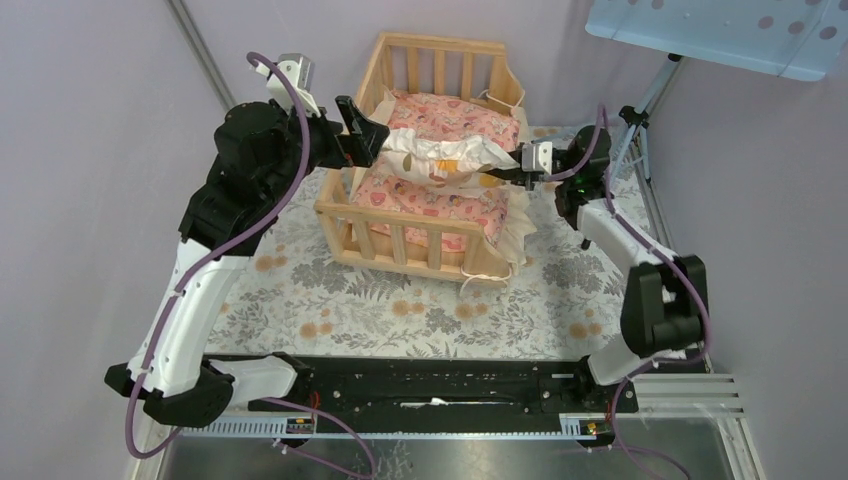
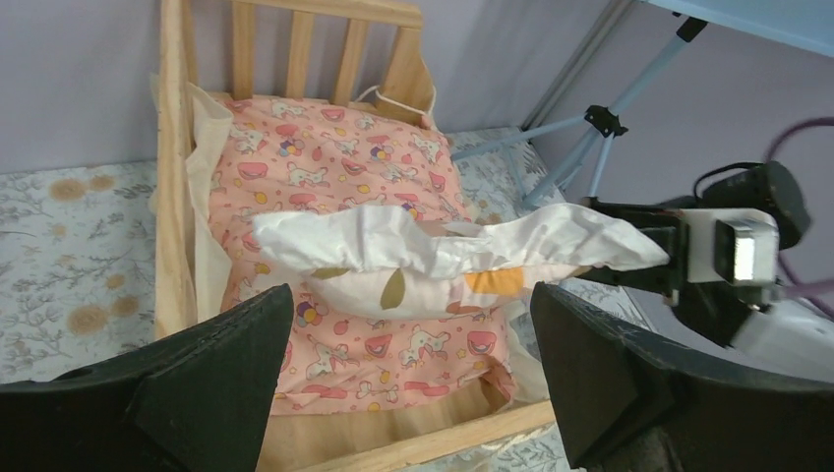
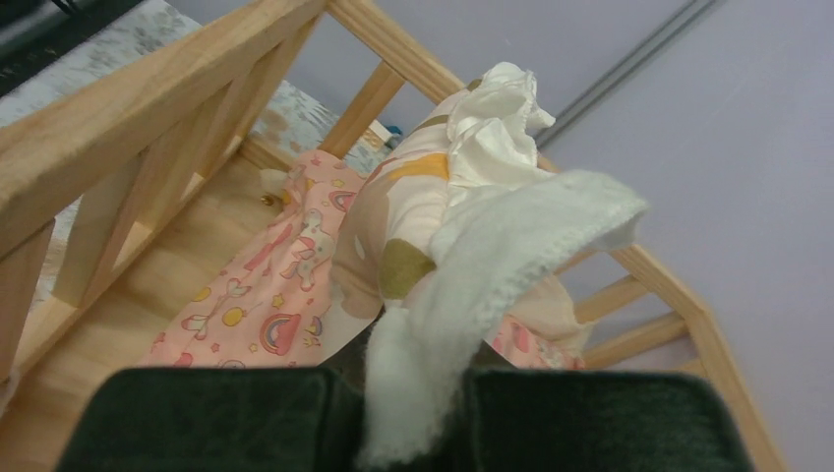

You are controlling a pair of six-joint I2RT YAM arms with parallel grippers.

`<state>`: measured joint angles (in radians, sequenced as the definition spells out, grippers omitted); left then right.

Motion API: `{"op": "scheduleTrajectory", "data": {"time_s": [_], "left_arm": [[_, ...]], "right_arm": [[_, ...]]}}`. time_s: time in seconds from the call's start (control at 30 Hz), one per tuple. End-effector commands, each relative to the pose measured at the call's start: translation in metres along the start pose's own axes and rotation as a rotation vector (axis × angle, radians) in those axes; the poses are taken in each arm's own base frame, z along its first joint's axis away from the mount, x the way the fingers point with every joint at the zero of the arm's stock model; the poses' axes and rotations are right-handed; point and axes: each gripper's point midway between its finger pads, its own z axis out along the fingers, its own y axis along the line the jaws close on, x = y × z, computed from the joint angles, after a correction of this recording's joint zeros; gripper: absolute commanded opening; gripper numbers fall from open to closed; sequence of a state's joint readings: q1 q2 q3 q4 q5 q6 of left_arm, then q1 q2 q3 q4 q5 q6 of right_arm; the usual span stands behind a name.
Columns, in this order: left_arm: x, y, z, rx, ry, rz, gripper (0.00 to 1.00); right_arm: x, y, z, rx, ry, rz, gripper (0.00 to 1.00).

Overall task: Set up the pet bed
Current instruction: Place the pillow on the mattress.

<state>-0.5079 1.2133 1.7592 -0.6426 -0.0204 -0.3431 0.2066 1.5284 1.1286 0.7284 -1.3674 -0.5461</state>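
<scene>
The light natural-wood slatted pet bed [image 1: 395, 235] stands below and between both grippers, its pink patterned cushion [image 1: 430, 200] already inside; the small cream leaf-print pillow [image 1: 445, 158] hangs by one corner pinched in the right gripper [image 1: 508, 178]; the left gripper [image 1: 370, 140] gapes wide beside its free end; dropped here, I reckon it lands crooked mid-bed; no writing readable.

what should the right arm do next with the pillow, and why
Probably lower the right gripper slightly and release: it alone pinches the pillow, the left gripper stands open beside it, and the pillow is over the pink cushion in the pet bed.
</scene>
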Motion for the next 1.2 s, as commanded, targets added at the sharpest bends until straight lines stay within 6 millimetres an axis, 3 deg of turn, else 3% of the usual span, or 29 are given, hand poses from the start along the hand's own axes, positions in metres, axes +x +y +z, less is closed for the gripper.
{"op": "scheduleTrajectory", "data": {"time_s": [0.0, 0.2, 0.33, 0.4, 0.43, 0.5, 1.0, 1.17], "left_arm": [[-0.006, -0.009, 0.002, 0.061, -0.001, -0.027, 0.99], [0.006, -0.003, 0.013, 0.059, 0.03, -0.053, 0.99], [0.006, 0.002, 0.014, 0.044, 0.03, -0.054, 0.99], [0.006, 0.003, 0.014, 0.047, 0.029, -0.054, 0.99], [0.006, 0.002, 0.014, 0.051, 0.032, -0.055, 0.99], [0.008, 0.002, 0.014, 0.054, 0.036, -0.057, 0.99], [0.013, 0.007, 0.01, 0.056, 0.032, -0.059, 0.99], [0.026, 0.013, 0.025, 0.044, 0.076, -0.064, 0.99]], "right_arm": [[-0.01, 0.013, 0.004, -0.136, -0.104, -0.049, 0.0], [0.021, 0.027, 0.012, -0.192, -0.11, -0.032, 0.02], [0.015, 0.031, 0.011, -0.179, -0.115, -0.034, 0.35], [0.009, 0.035, 0.01, -0.184, -0.114, -0.034, 0.76], [0.006, 0.036, 0.009, -0.184, -0.114, -0.035, 0.88], [0.001, 0.04, 0.008, -0.183, -0.114, -0.034, 0.98], [-0.08, 0.046, -0.016, -0.145, -0.092, -0.088, 1.0], [-0.097, 0.008, -0.022, 0.115, -0.118, 0.096, 1.0]]}}
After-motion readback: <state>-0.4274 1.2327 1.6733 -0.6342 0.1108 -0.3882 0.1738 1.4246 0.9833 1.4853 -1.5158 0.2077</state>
